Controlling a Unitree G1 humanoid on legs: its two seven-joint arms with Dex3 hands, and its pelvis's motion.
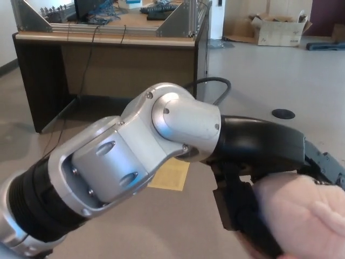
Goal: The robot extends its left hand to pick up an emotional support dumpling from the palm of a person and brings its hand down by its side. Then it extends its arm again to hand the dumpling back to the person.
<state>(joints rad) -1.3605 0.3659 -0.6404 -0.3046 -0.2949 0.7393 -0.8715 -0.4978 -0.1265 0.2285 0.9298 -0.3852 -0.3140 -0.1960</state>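
At lower right of the head view, the robot's black left hand [253, 216] is clenched around a pale pink plush dumpling [304, 218], its thick fingers [240, 213] wrapping the near side; behind the silver arm stands a wooden desk [108, 54]

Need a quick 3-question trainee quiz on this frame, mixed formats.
1. True or false: the left hand holds the pink plush dumpling.
2. What lies on the floor behind the arm? A) yellow paper B) red box C) blue cup
3. Fill in: the wooden desk stands at the picture's upper ____.

Key: 1 true; 2 A, the yellow paper; 3 left.
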